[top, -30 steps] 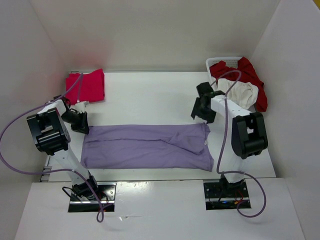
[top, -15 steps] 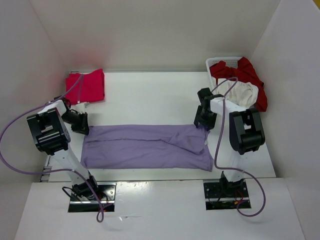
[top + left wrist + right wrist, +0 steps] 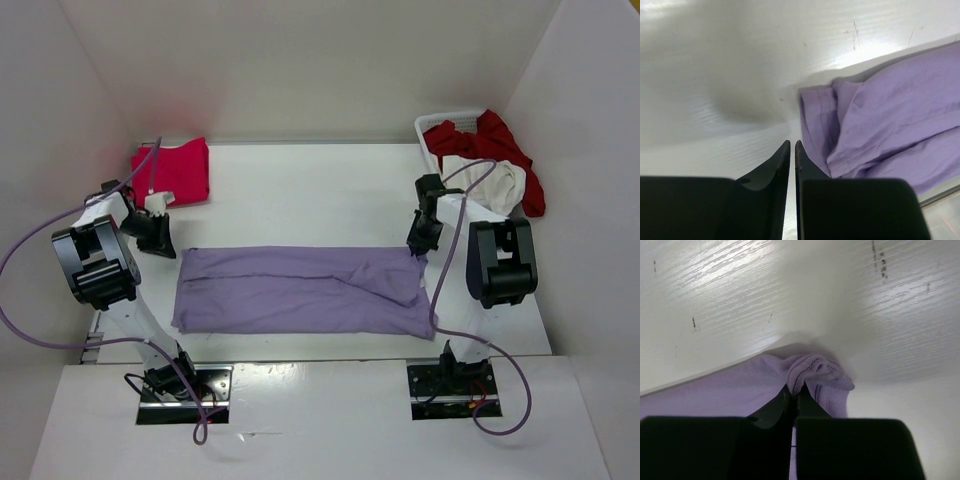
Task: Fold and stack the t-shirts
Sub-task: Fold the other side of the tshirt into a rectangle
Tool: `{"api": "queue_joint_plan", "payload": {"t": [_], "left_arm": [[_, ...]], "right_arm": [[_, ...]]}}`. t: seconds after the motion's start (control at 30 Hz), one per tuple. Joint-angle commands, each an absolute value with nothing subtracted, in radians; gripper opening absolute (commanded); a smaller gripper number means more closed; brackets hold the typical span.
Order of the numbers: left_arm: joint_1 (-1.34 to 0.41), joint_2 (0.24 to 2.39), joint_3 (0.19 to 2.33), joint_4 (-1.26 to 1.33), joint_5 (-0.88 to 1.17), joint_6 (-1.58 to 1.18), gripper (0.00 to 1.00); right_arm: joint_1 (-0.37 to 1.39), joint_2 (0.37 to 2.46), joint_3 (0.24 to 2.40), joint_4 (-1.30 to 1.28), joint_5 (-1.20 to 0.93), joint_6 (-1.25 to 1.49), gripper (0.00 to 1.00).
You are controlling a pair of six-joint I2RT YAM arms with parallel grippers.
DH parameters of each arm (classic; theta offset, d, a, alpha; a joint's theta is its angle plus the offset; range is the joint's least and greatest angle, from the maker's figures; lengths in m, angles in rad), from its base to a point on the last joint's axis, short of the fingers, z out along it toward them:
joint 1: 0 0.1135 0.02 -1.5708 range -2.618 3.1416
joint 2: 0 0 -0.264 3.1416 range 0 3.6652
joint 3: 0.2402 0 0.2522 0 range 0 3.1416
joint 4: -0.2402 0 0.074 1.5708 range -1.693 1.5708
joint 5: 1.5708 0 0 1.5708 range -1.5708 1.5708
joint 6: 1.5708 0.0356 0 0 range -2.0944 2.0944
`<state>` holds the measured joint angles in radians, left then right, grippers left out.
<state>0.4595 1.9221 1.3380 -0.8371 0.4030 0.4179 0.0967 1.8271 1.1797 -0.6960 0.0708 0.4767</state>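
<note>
Right tool (image 3: 791, 391) dropped, pinching lavender shirt (image 3: 300, 290) corner; left tool (image 3: 792, 144) pressed together beside it.

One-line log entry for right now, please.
right gripper: shut on lavender shirt corner | left gripper: closed, empty, beside shirt's other end | pink shirt: folded, far left

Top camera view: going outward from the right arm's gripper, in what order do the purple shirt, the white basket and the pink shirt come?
1. purple shirt: spread flat across the middle; the right gripper is shut on its far right corner.
2. white basket: back right corner, a little beyond that gripper.
3. pink shirt: back left corner, on the opposite side.
</note>
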Motion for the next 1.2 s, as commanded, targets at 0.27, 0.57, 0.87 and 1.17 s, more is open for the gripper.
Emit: {"api": "queue_joint_plan", "payload": {"t": [0.27, 0.57, 0.87, 1.17], "left_arm": [[0.44, 1.91, 1.393, -0.865, 0.509, 0.422, 0.34], [0.232, 1.876, 1.428, -0.788, 0.395, 0.373, 0.59], [0.207, 1.839, 1.336, -0.732, 0.216, 0.382, 0.59], [0.207, 1.836, 1.275, -0.701, 0.169, 0.382, 0.56]], "right_arm": [[0.055, 1.799, 1.157, -0.634, 0.012, 0.453, 0.03], [0.064, 1.799, 1.147, -0.624, 0.003, 0.453, 0.27], [0.159, 1.619, 1.229, -0.759, 0.126, 0.452, 0.64], [0.408, 1.572, 1.21, -0.766, 0.126, 0.561, 0.77]]}}
